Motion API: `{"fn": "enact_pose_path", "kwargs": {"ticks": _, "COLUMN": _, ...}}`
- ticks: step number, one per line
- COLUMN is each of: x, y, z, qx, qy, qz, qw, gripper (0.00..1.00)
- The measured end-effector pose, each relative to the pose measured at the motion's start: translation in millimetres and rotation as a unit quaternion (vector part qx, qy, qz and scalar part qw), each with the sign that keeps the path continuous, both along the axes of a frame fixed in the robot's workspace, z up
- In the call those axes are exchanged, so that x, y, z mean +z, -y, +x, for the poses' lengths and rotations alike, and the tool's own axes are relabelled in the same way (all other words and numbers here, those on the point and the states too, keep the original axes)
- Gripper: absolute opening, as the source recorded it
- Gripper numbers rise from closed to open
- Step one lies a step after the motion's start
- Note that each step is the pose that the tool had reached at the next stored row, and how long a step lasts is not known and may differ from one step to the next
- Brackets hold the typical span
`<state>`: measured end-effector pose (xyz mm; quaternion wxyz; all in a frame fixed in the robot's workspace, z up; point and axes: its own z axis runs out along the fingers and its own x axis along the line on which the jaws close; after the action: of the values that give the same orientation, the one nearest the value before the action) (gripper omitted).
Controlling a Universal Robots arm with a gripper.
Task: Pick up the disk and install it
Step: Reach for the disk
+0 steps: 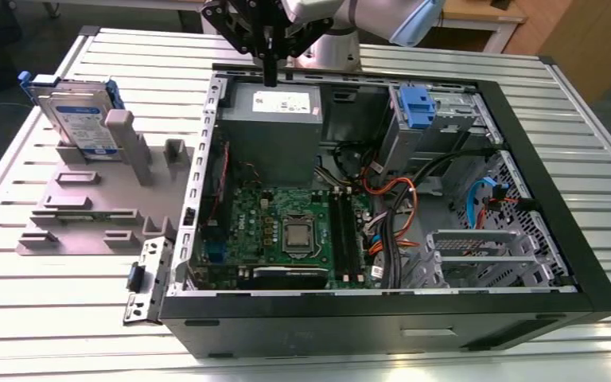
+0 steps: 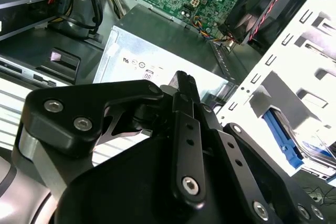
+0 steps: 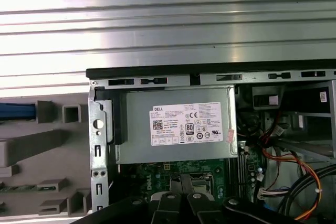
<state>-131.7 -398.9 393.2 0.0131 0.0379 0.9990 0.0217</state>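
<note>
Disk (image 1: pixel 77 119) stands on edge in the grey holder (image 1: pixel 83 211) on the bench (image 1: pixel 29 318), at the exterior view's left, well apart from my gripper (image 1: pixel 270 79). Silver body, white-and-blue label, blue rails on its edges; holder posts hide its lower part. Fingers (image 2: pixel 181 85) narrow, pressed together, gripping nothing, above the grey power supply (image 1: pixel 274 131) at the far side of the open computer case (image 1: pixel 391 310).

A robotics lab: open computer case (image 1: pixel 391 322) on a slatted aluminium bench (image 1: pixel 51 318)
</note>
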Motion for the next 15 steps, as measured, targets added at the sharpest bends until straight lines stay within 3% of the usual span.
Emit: {"fn": "enact_pose_path", "kwargs": {"ticks": 15, "x": -1.0, "y": 0.0, "z": -6.2, "qx": 0.000, "qy": 0.0000, "qz": 0.0000, "qw": 1.00000, "gripper": 0.11}}
